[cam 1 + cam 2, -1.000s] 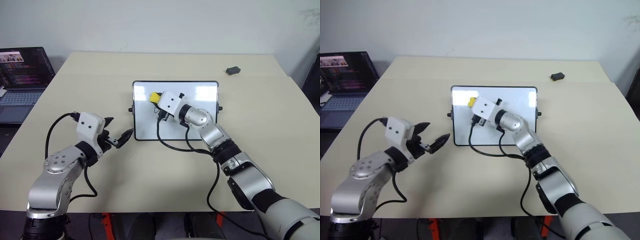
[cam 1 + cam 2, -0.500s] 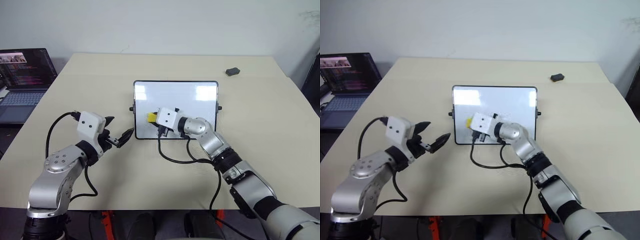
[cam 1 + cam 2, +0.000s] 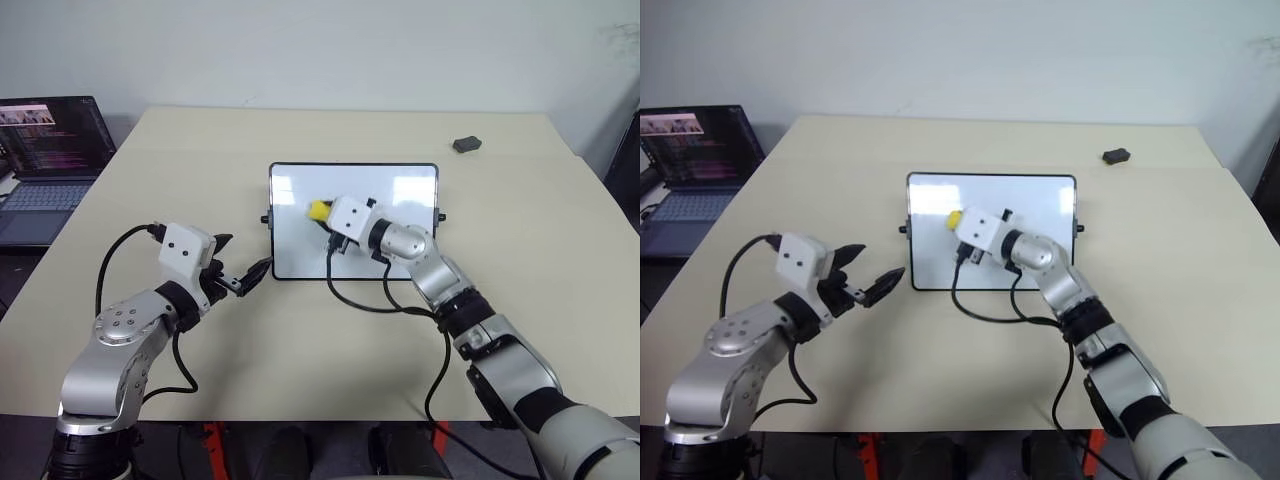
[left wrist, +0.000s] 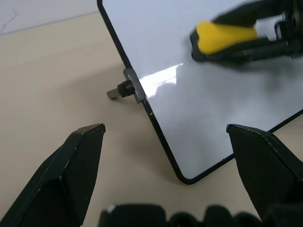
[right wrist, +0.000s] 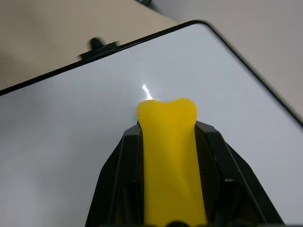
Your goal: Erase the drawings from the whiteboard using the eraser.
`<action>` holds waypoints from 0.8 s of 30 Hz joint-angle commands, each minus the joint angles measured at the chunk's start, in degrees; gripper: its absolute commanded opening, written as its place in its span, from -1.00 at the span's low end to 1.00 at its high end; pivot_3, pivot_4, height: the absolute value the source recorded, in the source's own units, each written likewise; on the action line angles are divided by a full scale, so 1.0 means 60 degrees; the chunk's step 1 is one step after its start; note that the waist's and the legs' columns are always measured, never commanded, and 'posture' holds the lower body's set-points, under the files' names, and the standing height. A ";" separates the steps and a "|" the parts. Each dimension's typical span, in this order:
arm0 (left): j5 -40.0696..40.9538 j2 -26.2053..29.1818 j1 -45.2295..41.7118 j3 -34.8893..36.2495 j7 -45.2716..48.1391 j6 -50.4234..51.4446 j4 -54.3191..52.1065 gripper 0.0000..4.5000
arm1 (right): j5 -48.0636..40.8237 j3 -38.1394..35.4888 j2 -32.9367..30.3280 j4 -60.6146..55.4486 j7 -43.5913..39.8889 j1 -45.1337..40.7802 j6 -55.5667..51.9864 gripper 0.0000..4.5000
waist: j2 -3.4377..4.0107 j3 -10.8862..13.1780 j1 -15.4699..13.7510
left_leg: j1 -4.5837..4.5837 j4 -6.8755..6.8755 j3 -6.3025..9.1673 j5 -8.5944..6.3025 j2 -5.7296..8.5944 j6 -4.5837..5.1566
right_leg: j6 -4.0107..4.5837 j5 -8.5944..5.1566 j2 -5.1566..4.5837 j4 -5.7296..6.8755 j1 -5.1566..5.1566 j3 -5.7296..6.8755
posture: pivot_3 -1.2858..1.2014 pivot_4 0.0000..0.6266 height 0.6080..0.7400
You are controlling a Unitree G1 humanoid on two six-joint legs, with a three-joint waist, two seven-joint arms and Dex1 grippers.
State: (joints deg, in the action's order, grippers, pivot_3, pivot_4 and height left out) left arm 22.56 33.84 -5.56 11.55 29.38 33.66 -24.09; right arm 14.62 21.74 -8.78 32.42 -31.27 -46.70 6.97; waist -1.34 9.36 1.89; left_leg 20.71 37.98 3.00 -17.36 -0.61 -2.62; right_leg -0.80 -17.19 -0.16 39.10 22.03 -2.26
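Up from the near edge of the small glossy white whiteboard with its thin black frame (image 3: 353, 220) comes the right pincer (image 3: 322, 212) since half a second ago, now over the board's left-centre, while the left arm has not budged. That pincer is clamped tight on the oblong eraser with a yellow top and black base (image 3: 318, 209); in the right wrist view the yellow block (image 5: 169, 161) sits squeezed between the two black fingers (image 5: 116, 184), its tip over clean white surface. No marker marks show on the parts of the board that can be seen.

At about eight o'clock from the board, the left pincer (image 3: 240, 276) hovers just off the near left corner, its fingers spread wide with nothing between them; the left wrist view has the board's corner (image 4: 187, 177) between its fingertips (image 4: 90, 137) and the little black side knob (image 4: 124, 89) beyond.

Out at two o'clock from the board, well apart, a small dark grey lump (image 3: 466, 144) lies on the pale beige bench (image 3: 300, 330). Away at ten o'clock, off the bench, stands an open laptop with a lit screen (image 3: 50, 135).
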 commanded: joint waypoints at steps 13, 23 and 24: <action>-0.0007 0.0018 -0.0147 -0.0025 0.0078 -0.0147 -0.0174 1.00 | -0.0597 -0.0864 0.0197 -0.0798 0.0260 -0.0086 -0.0626 -0.50 | 0.0018 0.0032 -0.0003 | -0.0095 -0.0009 0.0007 0.0005 0.0000 0.0006 | 0.0001 0.0002 0.0003 -0.0009 -0.0088 0.0005 | 0.03 -0.52 1.00; -0.0008 -0.0126 -0.0235 -0.0261 0.0119 -0.0269 -0.0142 1.00 | -0.0152 -0.0403 0.0107 -0.0272 0.0444 0.0466 -0.0021 -0.50 | 0.0008 0.0025 -0.0003 | 0.0039 -0.0008 -0.0010 0.0005 -0.0001 0.0004 | 0.0000 0.0001 0.0001 -0.0022 0.0034 -0.0010 | 0.03 -0.52 1.00; 0.0004 -0.0128 -0.0245 -0.0276 0.0144 -0.0271 -0.0134 1.00 | -0.0156 -0.0319 0.0062 -0.0453 0.0277 0.0623 -0.0081 -0.50 | 0.0008 0.0025 -0.0002 | 0.0034 -0.0008 -0.0008 0.0005 -0.0001 0.0004 | 0.0000 0.0000 0.0001 -0.0021 0.0029 -0.0008 | 0.03 -0.52 1.00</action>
State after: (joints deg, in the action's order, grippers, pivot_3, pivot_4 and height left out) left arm 22.52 32.99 -6.43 9.87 29.74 33.22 -24.02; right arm 12.96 18.49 -7.93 30.06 -27.79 -44.64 8.04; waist -1.29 9.51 1.87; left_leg 20.90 37.93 2.96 -17.34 -0.62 -2.59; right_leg -0.80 -17.19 -0.16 38.98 22.19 -2.29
